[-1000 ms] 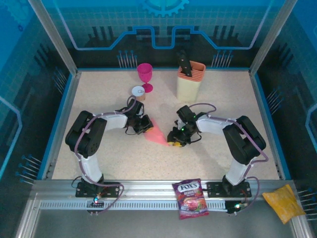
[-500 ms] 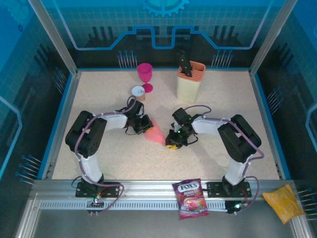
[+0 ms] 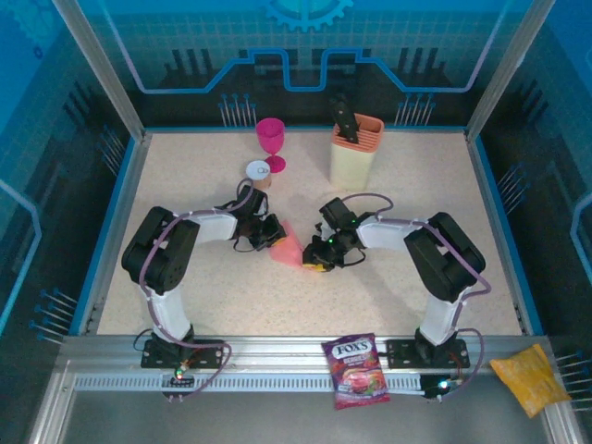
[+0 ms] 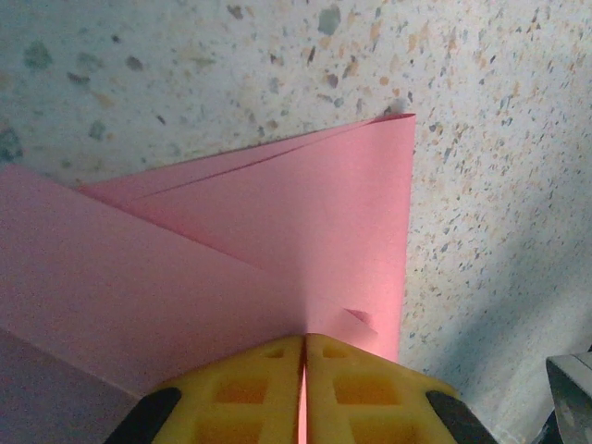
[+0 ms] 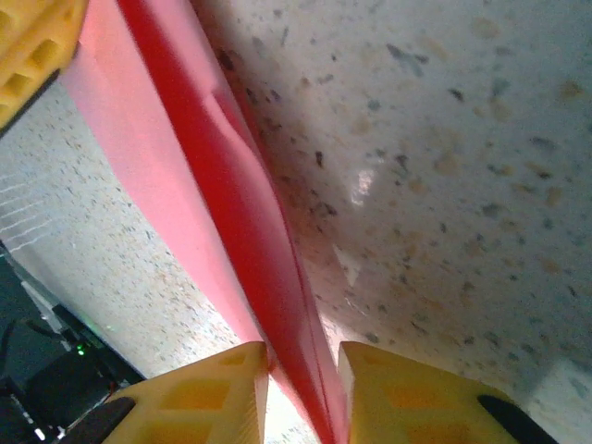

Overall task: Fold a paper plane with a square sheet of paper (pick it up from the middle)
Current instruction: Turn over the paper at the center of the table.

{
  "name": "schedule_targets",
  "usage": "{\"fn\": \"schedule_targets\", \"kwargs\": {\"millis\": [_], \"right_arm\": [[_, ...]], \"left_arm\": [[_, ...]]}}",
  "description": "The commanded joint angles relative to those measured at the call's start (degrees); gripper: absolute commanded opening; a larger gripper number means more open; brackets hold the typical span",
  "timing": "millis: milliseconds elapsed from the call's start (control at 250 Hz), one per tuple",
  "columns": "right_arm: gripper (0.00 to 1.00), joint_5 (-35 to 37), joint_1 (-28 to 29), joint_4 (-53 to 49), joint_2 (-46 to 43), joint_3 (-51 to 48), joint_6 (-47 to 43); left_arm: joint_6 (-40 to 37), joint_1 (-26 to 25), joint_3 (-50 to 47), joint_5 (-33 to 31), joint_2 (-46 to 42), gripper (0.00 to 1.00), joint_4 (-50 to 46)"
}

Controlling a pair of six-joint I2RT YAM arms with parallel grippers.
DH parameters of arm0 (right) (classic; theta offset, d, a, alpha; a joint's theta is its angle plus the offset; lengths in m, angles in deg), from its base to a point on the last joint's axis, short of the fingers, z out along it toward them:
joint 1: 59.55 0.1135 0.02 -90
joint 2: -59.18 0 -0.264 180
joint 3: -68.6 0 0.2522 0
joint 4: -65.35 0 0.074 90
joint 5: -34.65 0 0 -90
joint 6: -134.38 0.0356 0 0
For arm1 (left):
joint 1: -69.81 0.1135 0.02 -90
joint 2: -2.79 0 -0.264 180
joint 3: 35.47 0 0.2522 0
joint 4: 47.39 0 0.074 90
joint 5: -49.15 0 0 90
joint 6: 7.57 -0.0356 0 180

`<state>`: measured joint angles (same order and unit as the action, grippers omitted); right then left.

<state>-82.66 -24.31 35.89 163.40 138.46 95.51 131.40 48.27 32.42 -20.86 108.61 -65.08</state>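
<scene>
Candy bag (image 3: 355, 370) lies at 6 o'clock on the front rail. At the middle of the counter (image 3: 407, 194), my left hand (image 4: 303, 370) is clamped tight on the folded pink sheet of paper (image 3: 289, 250). My right hand (image 5: 303, 356), narrow, is closing on its 4 o'clock end. A goblet (image 3: 271, 139) stands at 11 o'clock.
</scene>
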Motion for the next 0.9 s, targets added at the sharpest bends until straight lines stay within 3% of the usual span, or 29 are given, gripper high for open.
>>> {"fn": "schedule_targets", "kwargs": {"millis": [0,100,228,356,491,575,767,899], "right_arm": [[0.25,-1.8,-0.5,3.0,1.6,-0.3,1.8],[0.21,-1.9,-0.6,3.3,1.7,-0.4,2.0],[0.0,-2.5,-1.2,4.4,0.3,-1.7,2.6],[0.0,-2.0,-2.1,1.1,-4.8,-2.7,1.6],[0.0,4.6,-2.6,-13.3,-13.8,0.1,-1.8],[0.0,11.1,-2.5,-25.0,-18.3,4.6,-5.1],[0.0,28.7,-1.6,-49.4,-23.4,15.4,-9.6],[0.0,42.6,-1.4,-61.8,-24.1,21.6,-11.5]], "left_arm": [[-1.4,0.4,-2.1,-1.4,1.8,0.11,-2.7],[-1.5,0.4,-2.0,-1.2,1.7,0.11,-2.7],[-1.4,0.6,-1.4,-0.5,0.9,0.11,-2.6],[0.0,3.2,-0.3,2.3,-3.4,0.13,-0.2],[2.0,7.5,3.2,6.1,-8.3,0.22,0.6],[2.1,8.9,6.2,7.6,-10.8,0.34,-1.1],[1.1,9.1,8.9,4.8,-15.8,0.83,-7.5],[0.7,9.1,7.6,0.5,-19.6,1.0,-12.8]]}}
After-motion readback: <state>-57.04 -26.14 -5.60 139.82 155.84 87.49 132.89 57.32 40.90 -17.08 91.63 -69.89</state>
